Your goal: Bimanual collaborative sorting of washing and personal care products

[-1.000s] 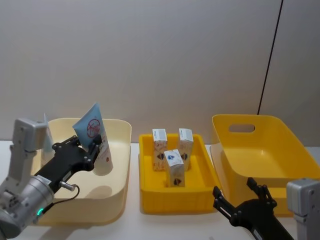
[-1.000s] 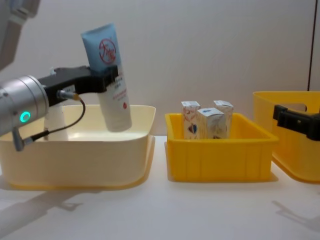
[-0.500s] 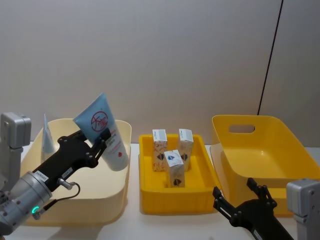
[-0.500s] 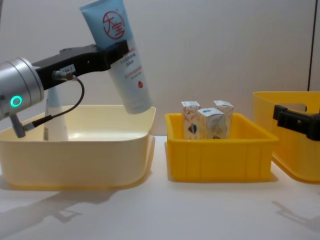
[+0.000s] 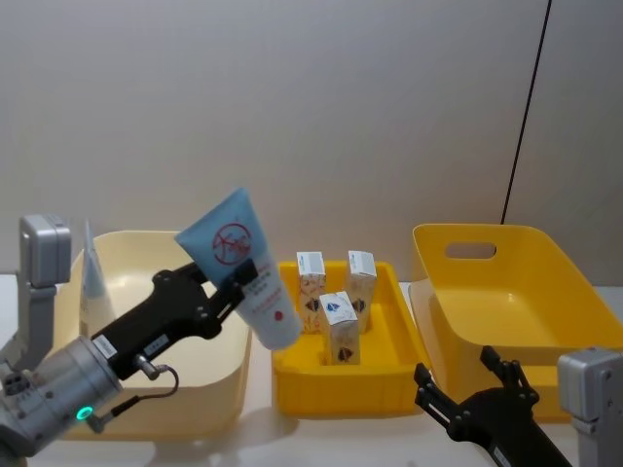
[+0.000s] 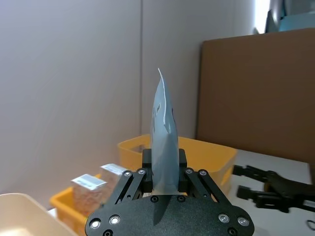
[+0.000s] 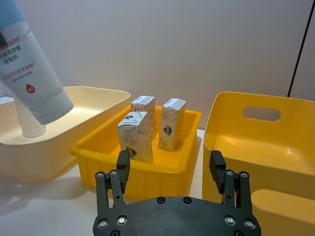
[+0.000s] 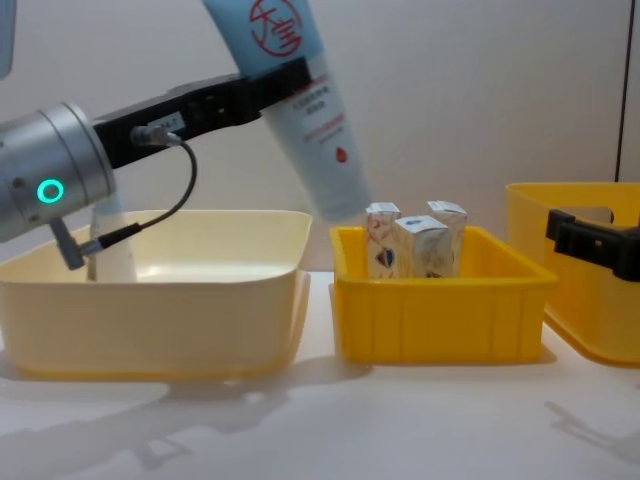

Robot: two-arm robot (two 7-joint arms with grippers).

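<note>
My left gripper [image 5: 232, 289] is shut on a pale-blue tube [image 5: 245, 269] with a red circle logo. It holds the tube [image 8: 305, 100] tilted in the air, cap end down, above the gap between the cream bin [image 5: 229, 375] and the middle yellow bin [image 5: 341, 391]. In the left wrist view the tube [image 6: 162, 128] stands edge-on between the jaws. A second tube [image 5: 91, 277] stands at the cream bin's far left. Three white cartons [image 5: 339, 326] stand upright in the middle bin. My right gripper [image 5: 458, 375] hovers open and empty at the front right, aimed at the cartons [image 7: 135, 135].
A large yellow bin [image 5: 526, 292] with a handle slot stands at the right, close to my right gripper. The three bins sit in a row on the white table [image 8: 320, 420], with a plain wall behind them.
My left gripper has lifted the tube out of the cream bin and carried it right, to that bin's right rim by the middle bin. The right arm has not moved.
</note>
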